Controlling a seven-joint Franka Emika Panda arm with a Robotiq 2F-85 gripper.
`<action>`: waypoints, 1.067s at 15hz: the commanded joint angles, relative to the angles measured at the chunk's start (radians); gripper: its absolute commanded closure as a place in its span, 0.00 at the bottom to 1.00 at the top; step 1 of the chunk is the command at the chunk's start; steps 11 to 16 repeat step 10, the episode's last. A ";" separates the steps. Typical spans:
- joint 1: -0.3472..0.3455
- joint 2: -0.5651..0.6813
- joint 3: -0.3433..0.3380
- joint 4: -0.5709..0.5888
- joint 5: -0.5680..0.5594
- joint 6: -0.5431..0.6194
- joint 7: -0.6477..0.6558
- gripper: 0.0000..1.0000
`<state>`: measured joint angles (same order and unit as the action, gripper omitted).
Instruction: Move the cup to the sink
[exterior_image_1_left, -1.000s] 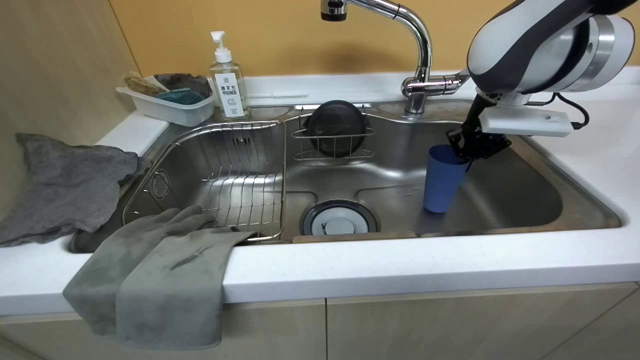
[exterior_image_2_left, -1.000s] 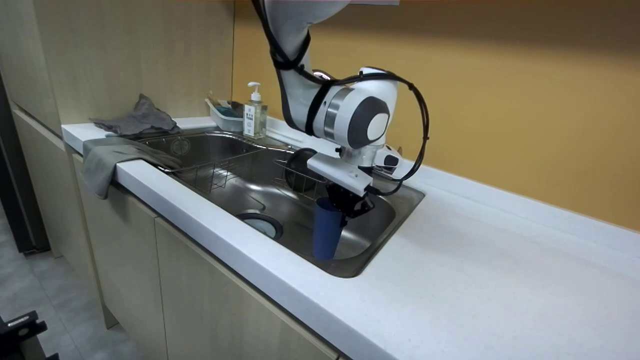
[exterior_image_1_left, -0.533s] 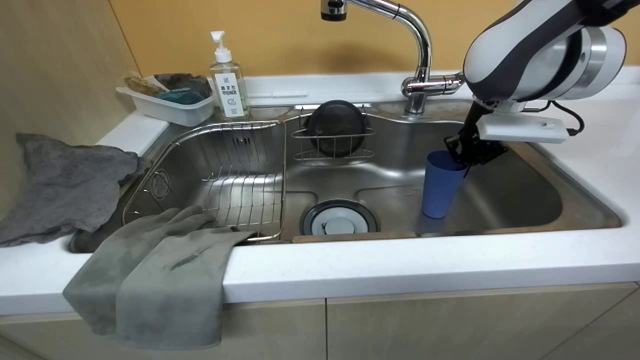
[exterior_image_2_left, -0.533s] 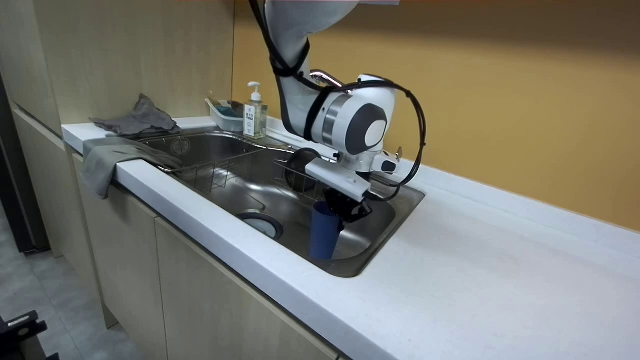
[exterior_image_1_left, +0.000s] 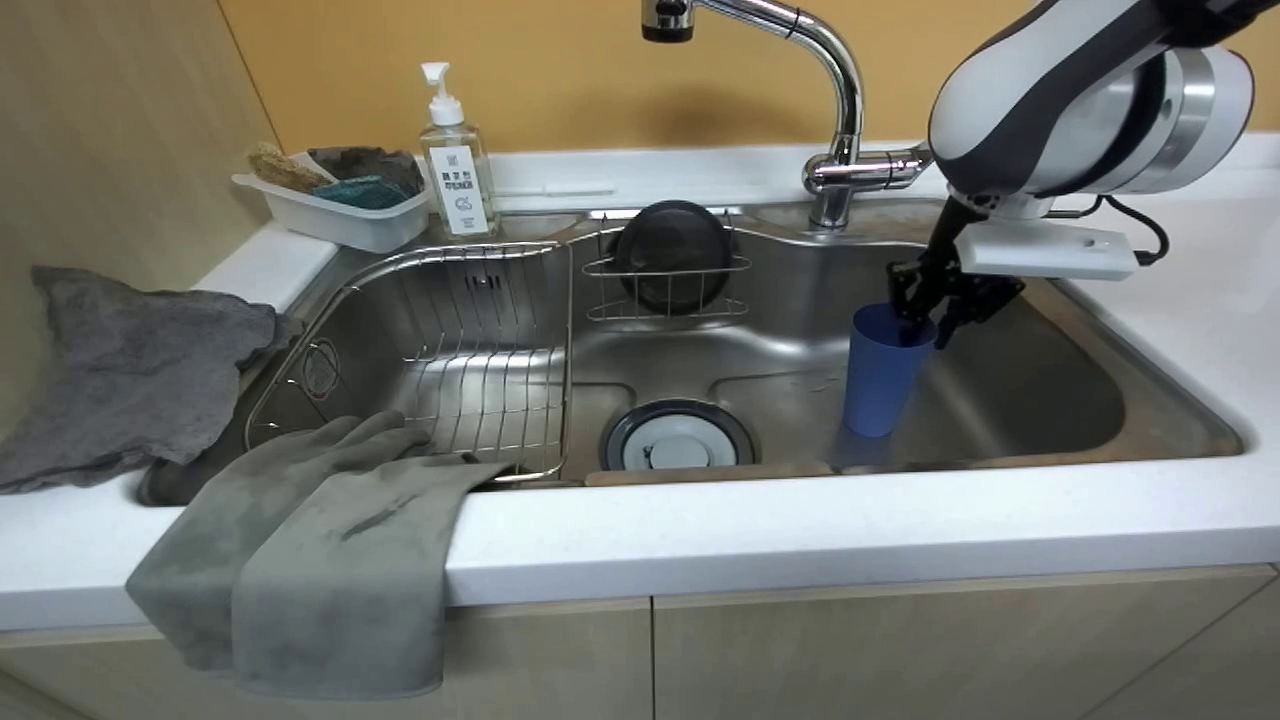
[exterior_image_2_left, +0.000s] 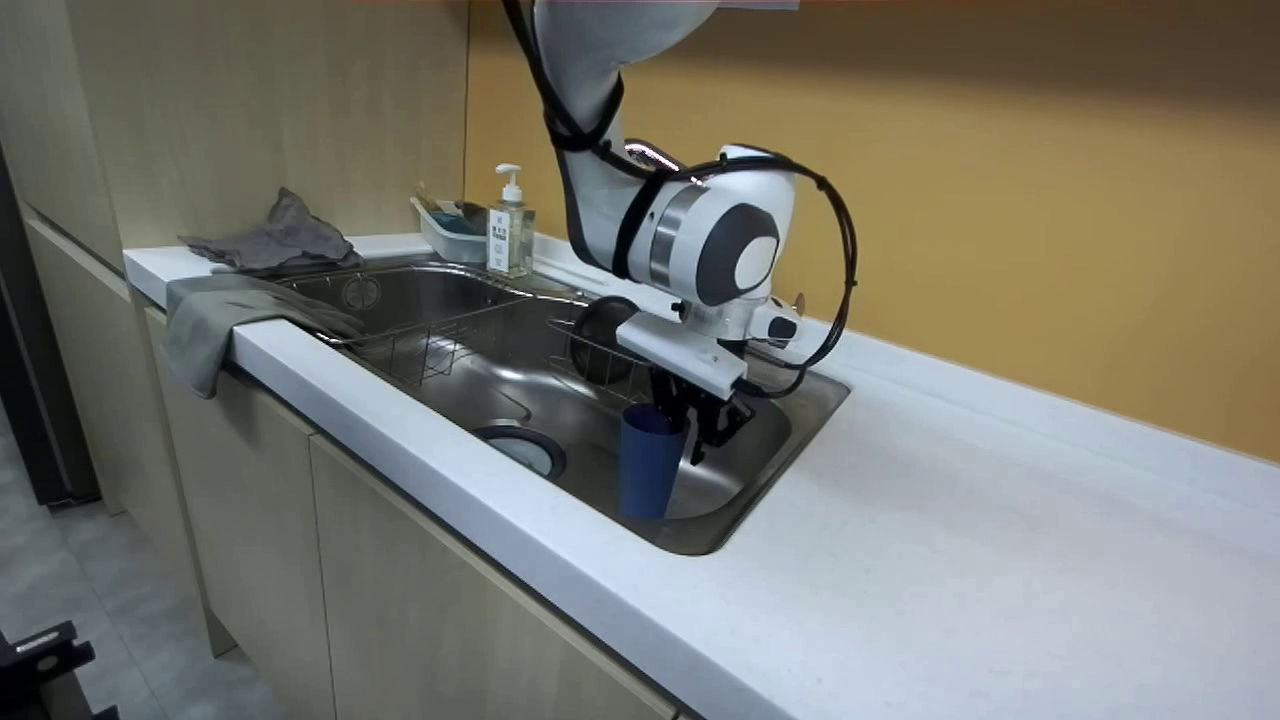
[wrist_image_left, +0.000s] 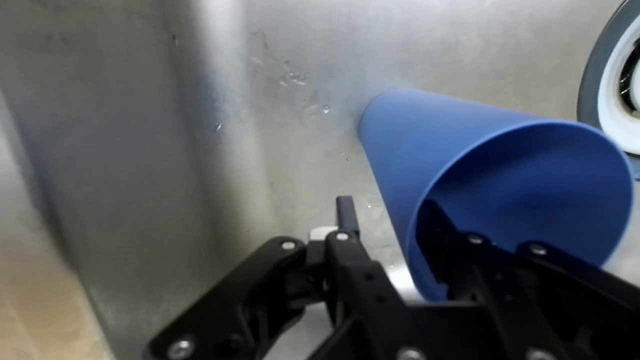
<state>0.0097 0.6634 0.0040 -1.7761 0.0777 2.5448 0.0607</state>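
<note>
The dark-blue cup (exterior_image_1_left: 880, 390) stands on the floor of the steel sink (exterior_image_1_left: 1020, 400), toward the faucet side's right end; it also shows in an exterior view (exterior_image_2_left: 648, 470). In the wrist view the cup (wrist_image_left: 425, 135) has its mouth facing the camera. My gripper (exterior_image_1_left: 925, 335) is open at the cup's rim, also seen in an exterior view (exterior_image_2_left: 690, 430). In the wrist view my gripper (wrist_image_left: 387, 205) has one finger inside the cup and one outside. A gap shows between the outside finger and the wall. The inside fingertip's contact with the wall cannot be told.
A round drain (exterior_image_1_left: 680, 445) lies left of the cup. A wire rack (exterior_image_1_left: 490, 380) fills the sink's left part. A black strainer basket (exterior_image_1_left: 672, 257) stands in a small holder at the back wall. The chrome faucet (exterior_image_1_left: 845, 120) rises behind. Grey cloth hangs over the front edge.
The gripper lowered the cup slightly onto the sink floor, then its fingers spread apart. The cup stayed in place over the last half second, and the gripper rose very slightly.
</note>
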 joint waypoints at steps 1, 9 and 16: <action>0.009 -0.044 -0.018 -0.001 -0.017 0.012 0.021 0.30; 0.048 -0.200 -0.067 -0.044 -0.076 0.027 0.083 0.00; 0.045 -0.222 -0.066 -0.056 -0.072 0.029 0.085 0.00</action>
